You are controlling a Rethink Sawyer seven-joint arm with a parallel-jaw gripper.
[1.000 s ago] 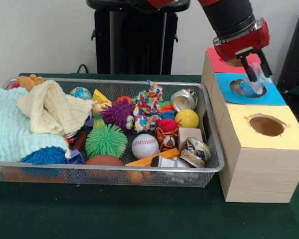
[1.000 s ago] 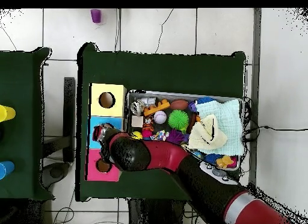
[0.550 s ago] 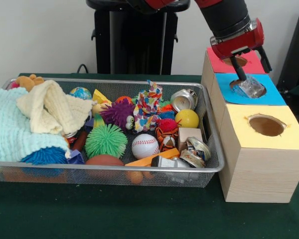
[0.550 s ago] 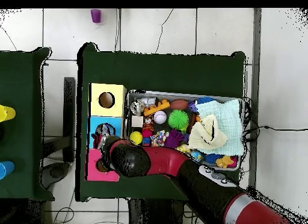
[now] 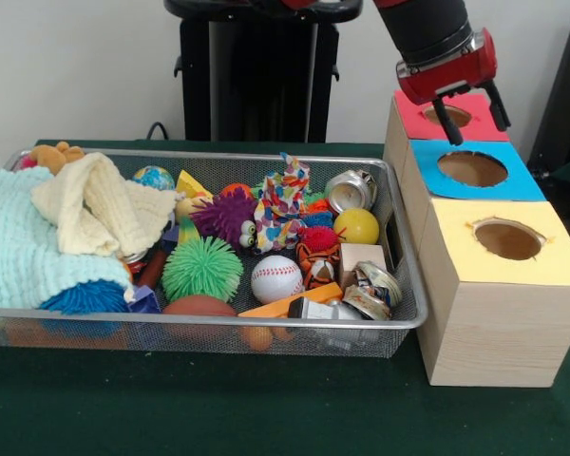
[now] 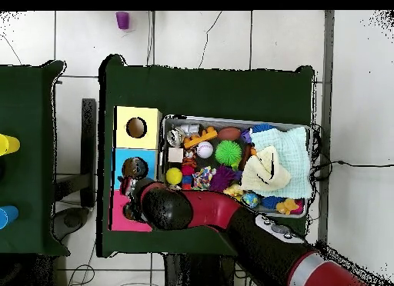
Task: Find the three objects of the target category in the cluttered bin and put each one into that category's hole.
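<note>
tool [image 5: 470, 116] hangs above the pink [image 5: 453, 116] and blue [image 5: 473, 169] tops of the sorting box, fingers [image 5: 443, 122] spread apart, nothing between them. three holes in the box, one each in pink, blue and yellow [image 5: 509, 239] sections, set in a row along the bin's end. wire bin [image 5: 406, 285] sits on the green counter [image 5: 218, 408], box touching its end wall. crushed cans in the bin: one silver can [image 5: 350, 191] near the far corner by the box, mouth facing outward, long axis roughly level; two more crumpled cans [image 5: 372, 290] at the near corner by the box. one baseball [image 5: 276, 279], one yellow ball [image 5: 357, 226], one green spiky ball [image 5: 202, 268], two folded cloths [image 5: 38, 237] at the opposite end.
</note>
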